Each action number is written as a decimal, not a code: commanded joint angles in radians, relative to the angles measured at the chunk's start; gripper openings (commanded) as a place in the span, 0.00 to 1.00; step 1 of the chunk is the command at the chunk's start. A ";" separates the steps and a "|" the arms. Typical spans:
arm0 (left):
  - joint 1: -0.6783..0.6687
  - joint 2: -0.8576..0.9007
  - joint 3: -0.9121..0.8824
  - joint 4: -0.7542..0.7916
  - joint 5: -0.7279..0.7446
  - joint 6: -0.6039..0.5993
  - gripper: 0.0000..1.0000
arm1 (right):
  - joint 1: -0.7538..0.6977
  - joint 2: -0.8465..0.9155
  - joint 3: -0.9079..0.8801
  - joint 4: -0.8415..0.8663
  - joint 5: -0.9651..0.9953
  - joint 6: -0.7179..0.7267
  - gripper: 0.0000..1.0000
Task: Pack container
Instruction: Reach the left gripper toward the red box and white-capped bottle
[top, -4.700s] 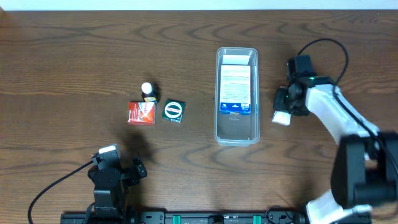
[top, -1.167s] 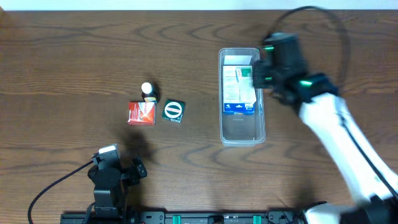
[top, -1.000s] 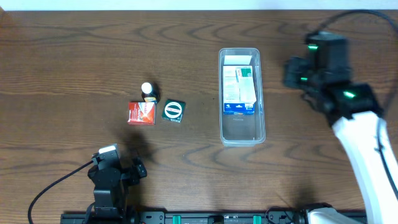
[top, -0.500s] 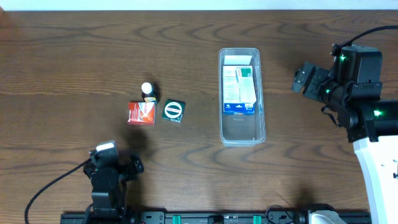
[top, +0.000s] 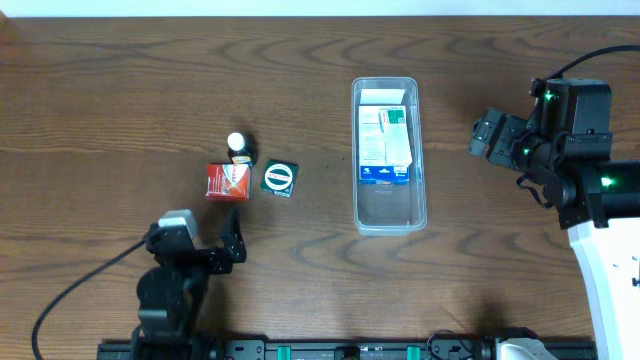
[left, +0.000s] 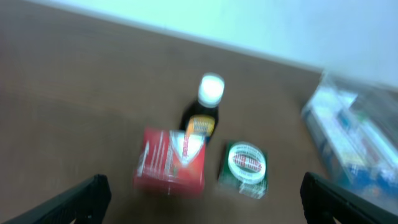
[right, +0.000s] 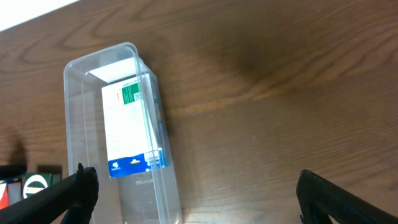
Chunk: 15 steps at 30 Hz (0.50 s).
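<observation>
With left gripper (top: 230, 243) fingers apart near the front edge, right gripper (top: 488, 136) spread likewise toward the right edge, beyond the container (top: 390, 215).

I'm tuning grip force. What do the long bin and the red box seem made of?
The container looks like clear, glossy plastic: the wood shows through its floor. The red box is probably printed cardboard, going by its flat faces.

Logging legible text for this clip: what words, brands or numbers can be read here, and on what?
No text can be read in any view.
White boxes in the container: green and blue print, too small.
Red box: markings blurred.
Green box: round white emblem, lettering unreadable.
Bottle: label too small and blurred.
</observation>
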 joint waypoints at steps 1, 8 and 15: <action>0.006 0.182 0.153 -0.041 0.013 -0.003 0.98 | -0.006 -0.005 0.015 0.000 -0.004 0.005 0.99; 0.006 0.745 0.636 -0.233 -0.002 0.259 0.98 | -0.006 -0.005 0.015 0.000 -0.004 0.005 0.99; 0.006 1.052 0.904 -0.362 -0.008 0.308 0.98 | -0.006 -0.005 0.015 0.000 -0.004 0.005 0.99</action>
